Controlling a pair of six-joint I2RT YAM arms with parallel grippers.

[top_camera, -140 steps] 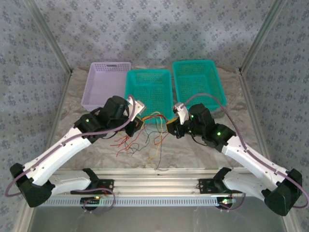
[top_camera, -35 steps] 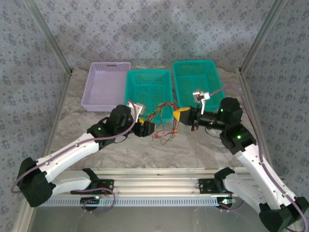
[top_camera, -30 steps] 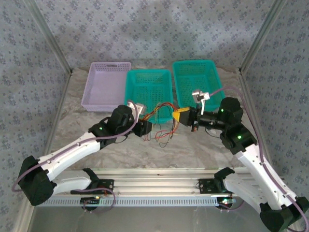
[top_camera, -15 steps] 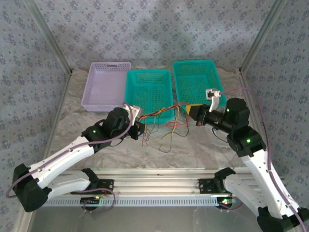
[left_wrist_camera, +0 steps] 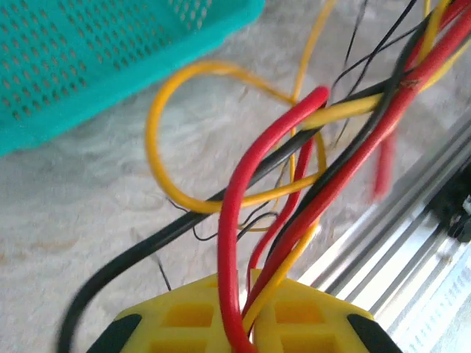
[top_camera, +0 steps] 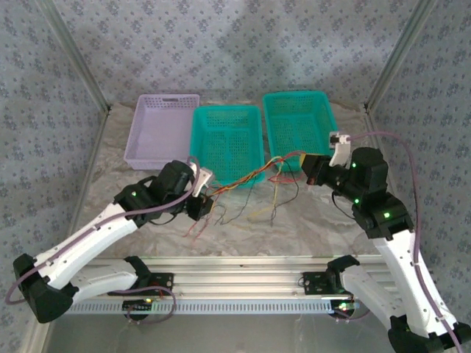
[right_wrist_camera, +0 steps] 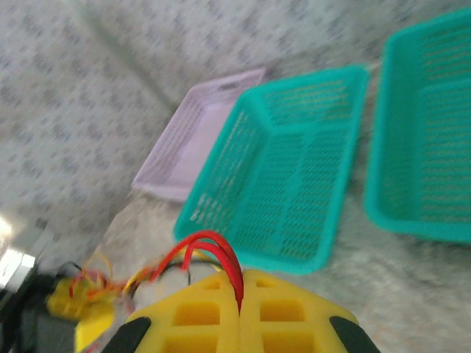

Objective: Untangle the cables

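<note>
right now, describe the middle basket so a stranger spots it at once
At the far side of the table stand three baskets in a row. The middle basket is teal, between a lilac basket and another teal basket, and sits nearer the arms than that twin.

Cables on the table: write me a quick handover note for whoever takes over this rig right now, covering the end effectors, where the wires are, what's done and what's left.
Left end effector: shut on the cables, with red and yellow wires pinched between its fingers.
Right end effector: shut on the other end of the same bunch.
Cables: strung between the two arms in front of the middle teal basket; loose ends hang toward the table.
Done: the bunch is picked up and stretched out.
Left: the red, yellow and black strands are twisted together along the span, none separated yet.
</note>
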